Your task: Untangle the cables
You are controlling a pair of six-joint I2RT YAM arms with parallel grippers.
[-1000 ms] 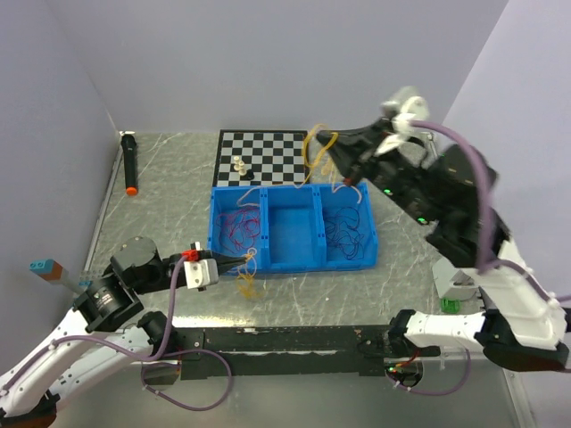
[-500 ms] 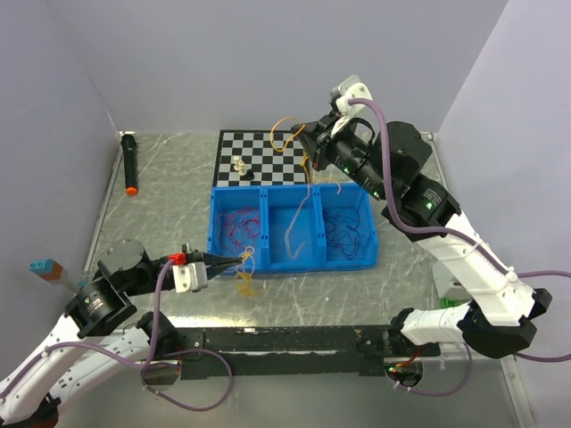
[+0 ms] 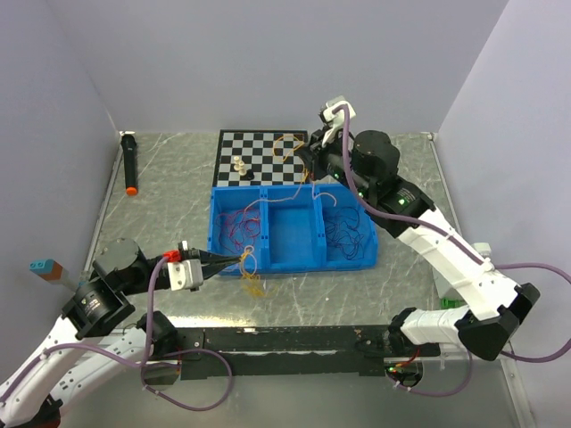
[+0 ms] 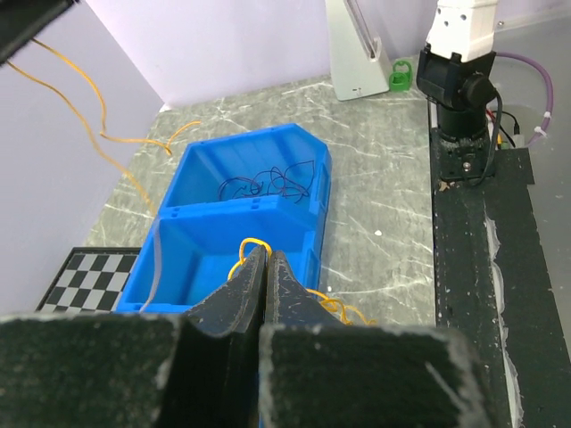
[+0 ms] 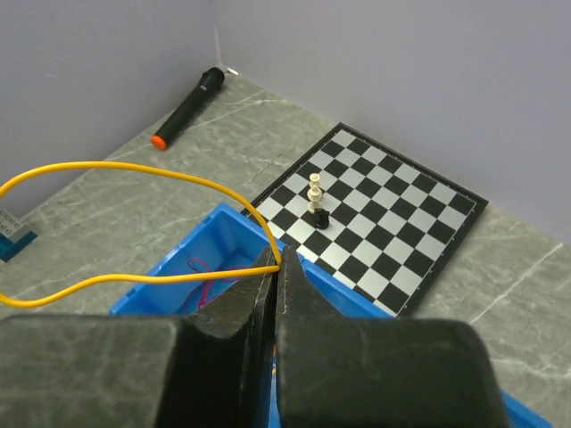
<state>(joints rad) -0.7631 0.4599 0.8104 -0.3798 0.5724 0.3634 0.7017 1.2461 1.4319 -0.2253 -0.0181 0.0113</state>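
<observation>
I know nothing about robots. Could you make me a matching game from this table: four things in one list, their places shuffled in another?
Things:
1. black stick with an orange tip
2. small white and black chess pieces
3. thin red-magenta wires
4. thin dark wires

Places:
A. right compartment of the blue plastic bin
B. far left of the grey table
C. left compartment of the blue plastic bin
D. on the black-and-white chessboard

Pairs: 1-B, 2-D, 3-C, 4-A
</observation>
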